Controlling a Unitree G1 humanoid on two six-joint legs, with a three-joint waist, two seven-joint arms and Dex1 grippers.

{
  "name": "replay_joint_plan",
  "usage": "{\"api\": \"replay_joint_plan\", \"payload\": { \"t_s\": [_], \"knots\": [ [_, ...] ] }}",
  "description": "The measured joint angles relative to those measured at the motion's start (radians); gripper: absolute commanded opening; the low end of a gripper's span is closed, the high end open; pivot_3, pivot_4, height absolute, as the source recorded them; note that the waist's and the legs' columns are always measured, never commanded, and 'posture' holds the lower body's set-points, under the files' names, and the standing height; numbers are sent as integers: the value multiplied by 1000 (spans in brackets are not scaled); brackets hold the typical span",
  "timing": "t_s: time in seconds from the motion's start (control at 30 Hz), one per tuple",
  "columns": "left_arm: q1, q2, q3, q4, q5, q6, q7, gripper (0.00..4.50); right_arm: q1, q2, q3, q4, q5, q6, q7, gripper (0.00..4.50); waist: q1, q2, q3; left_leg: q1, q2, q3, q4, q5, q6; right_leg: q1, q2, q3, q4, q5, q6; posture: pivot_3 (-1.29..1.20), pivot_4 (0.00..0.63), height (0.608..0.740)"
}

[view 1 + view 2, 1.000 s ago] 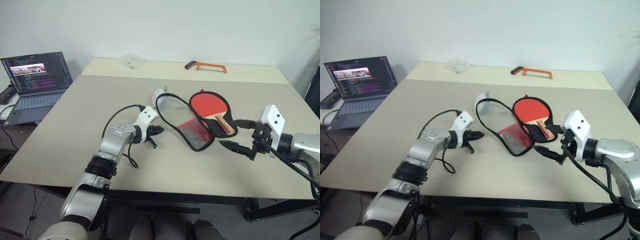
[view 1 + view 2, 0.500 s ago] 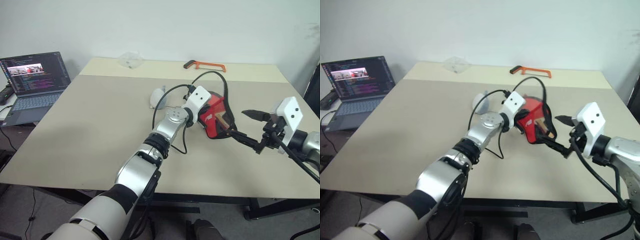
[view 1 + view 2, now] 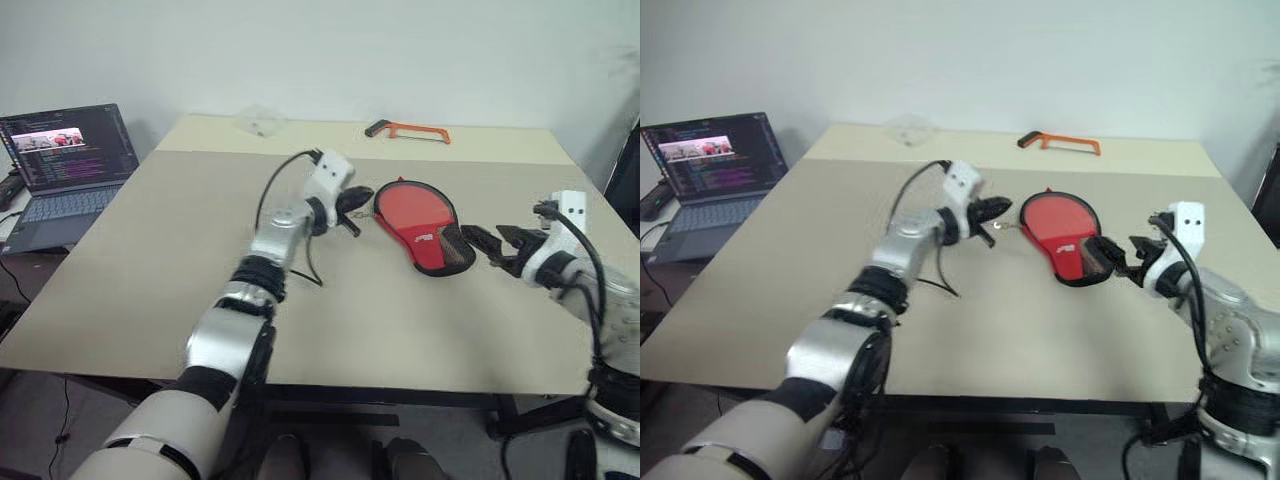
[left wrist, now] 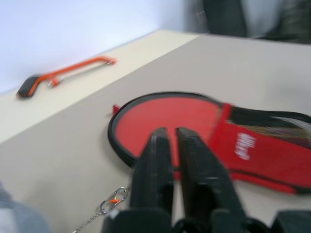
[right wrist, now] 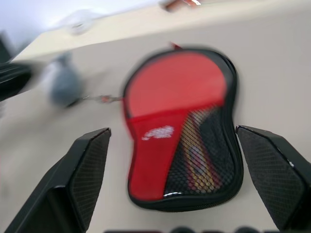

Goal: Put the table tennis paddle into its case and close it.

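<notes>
Paddle (image 3: pixel 405 210) sits inside the case (image 3: pixel 425 232) mid-frame on the bench (image 3: pixel 150 260); left gripper (image 3: pixel 998 211) nearly closed, empty; right gripper (image 5: pixel 175 170) wide open, empty. Case could skid when zipped.

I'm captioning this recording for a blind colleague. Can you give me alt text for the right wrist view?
A paddle-shaped case lies flat on a beige table, the red paddle showing through its clear side above a black mesh pocket. The right gripper frames the case's narrow end, jaws wide apart.
</notes>
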Motion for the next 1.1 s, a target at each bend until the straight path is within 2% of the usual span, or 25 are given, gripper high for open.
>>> {"api": "replay_joint_plan", "payload": {
  "t_s": [0.17, 0.3, 0.37, 0.63, 1.1],
  "knots": [
    [246, 220, 20, -374, -81, 236, -152, 3050, -64, 58, -119, 182, 32, -2, -74, 4500, -3, 1, 0, 0, 1, 0, -5, 0, 0, -2, 0, -1, 0, -1, -2, 0, 150, 740],
    [367, 343, 62, -620, -172, 368, -215, 4467, -88, 78, -163, 250, 70, 3, -92, 4500, 6, 1, 0, 0, 1, 0, -5, 0, 0, -1, 0, -1, 0, -1, -2, 0, 150, 740],
    [420, 386, 79, -709, -198, 412, -222, 4467, -85, 81, -169, 280, 74, 1, -94, 4500, 7, 1, 0, 2, 1, 0, -5, 0, 0, 1, 0, -1, 0, -1, -2, 0, 150, 740],
    [534, 410, 94, -906, -236, 535, -158, 4467, -85, 105, -170, 366, 76, -43, -100, 4500, 4, 1, 0, 3, 1, 0, -4, 2, 2, 1, 0, 0, 0, -1, -2, 0, 150, 740],
    [537, 404, 56, -934, -236, 531, -108, 4467, -100, 149, -165, 407, 86, -74, -139, 4500, -8, 1, 0, 3, 2, 0, -4, 2, 2, 0, 1, 0, 0, -1, -2, 0, 150, 740]
  ]
}}
